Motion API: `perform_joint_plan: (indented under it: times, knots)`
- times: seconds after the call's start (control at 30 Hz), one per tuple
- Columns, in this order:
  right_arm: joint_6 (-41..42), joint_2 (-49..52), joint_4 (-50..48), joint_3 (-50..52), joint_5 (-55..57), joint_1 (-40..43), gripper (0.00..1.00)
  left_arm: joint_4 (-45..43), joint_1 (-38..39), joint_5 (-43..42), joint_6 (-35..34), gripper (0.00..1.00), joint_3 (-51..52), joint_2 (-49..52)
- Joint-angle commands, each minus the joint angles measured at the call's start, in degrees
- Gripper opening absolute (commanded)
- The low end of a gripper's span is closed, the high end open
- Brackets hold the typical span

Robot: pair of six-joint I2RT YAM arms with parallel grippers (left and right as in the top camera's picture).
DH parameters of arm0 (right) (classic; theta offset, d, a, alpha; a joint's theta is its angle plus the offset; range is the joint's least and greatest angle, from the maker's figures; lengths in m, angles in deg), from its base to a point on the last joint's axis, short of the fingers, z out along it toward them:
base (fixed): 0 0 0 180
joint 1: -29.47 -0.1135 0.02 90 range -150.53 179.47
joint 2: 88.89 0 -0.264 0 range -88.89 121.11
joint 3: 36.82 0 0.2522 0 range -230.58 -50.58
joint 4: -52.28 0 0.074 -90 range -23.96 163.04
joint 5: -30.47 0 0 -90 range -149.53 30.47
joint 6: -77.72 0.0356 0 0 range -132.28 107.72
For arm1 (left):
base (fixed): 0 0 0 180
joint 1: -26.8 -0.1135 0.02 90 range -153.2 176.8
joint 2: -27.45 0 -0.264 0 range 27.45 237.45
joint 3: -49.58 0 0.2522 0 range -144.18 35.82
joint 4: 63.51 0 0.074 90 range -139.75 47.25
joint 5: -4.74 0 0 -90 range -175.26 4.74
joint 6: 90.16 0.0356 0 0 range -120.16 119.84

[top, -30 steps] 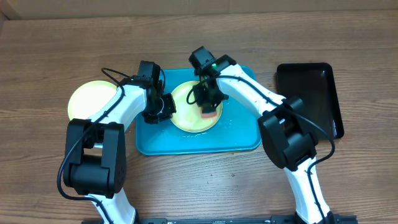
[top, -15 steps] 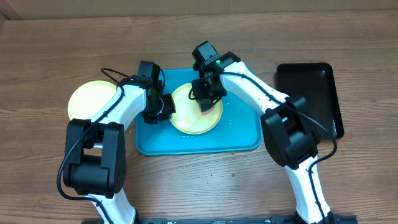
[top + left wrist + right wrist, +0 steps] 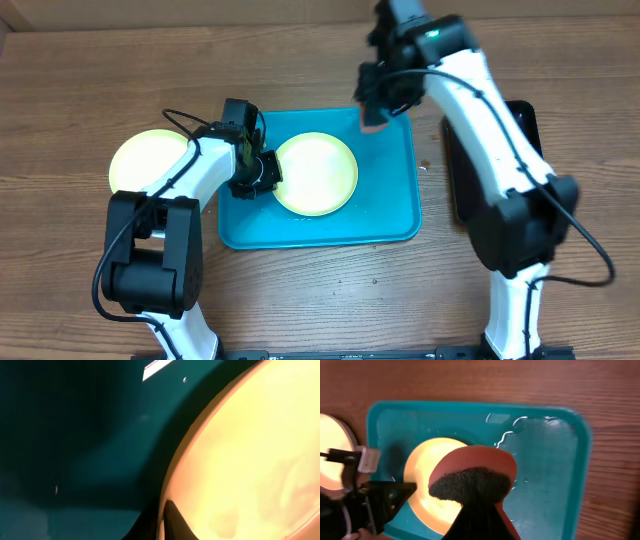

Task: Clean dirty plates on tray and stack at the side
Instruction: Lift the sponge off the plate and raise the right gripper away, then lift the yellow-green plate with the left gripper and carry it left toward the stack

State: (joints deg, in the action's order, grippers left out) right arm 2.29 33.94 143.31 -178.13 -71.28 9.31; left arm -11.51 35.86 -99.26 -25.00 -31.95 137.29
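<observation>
A pale yellow-green plate (image 3: 318, 175) lies on the turquoise tray (image 3: 385, 215). My left gripper (image 3: 260, 172) is shut on the plate's left rim; in the left wrist view its fingers (image 3: 172, 519) pinch the rim of the plate (image 3: 250, 455). My right gripper (image 3: 376, 105) is raised over the tray's back right corner, shut on an orange sponge (image 3: 470, 460) with a dark scouring face. A second yellow-green plate (image 3: 148, 160) lies on the table to the left of the tray. The blue-white plate is out of view.
A narrow black tray (image 3: 530, 140) lies at the right, partly hidden by my right arm. Water drops shine on the turquoise tray's floor (image 3: 545, 455). The wooden table (image 3: 320, 300) surrounds the tray.
My right gripper has lifted the sponge off the plate and moved up and back to the right. The left gripper and plate have not moved.
</observation>
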Motion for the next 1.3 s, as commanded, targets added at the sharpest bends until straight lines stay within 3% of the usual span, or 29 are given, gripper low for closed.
perform_joint_plan:
  times: [0.0,0.33,0.73,1.1,1.27]
  knots:
    - [-0.3,-1.3,1.3,-0.9,-0.4,0.9,0.04,-1.4,0.6,1.1,1.3,0.06,2.1,0.5]
    - [-1.1,-1.3,2.8,-0.9,-0.3,1.6,0.04,-0.2,-0.5,4.2,5.8,0.04,-0.4,-1.2]
    - [-1.1,-1.3,3.0,-0.7,0.5,1.6,0.07,3.6,0.4,18.6,11.2,0.04,-6.9,-17.4]
    - [-1.1,-1.3,2.8,-0.7,1.6,1.5,0.04,8.9,11.9,43.2,12.5,0.04,-6.9,-20.3]
    - [-1.1,-1.3,2.8,-0.7,1.6,1.5,0.04,11.3,17.7,54.2,9.0,0.04,-6.9,-20.2]
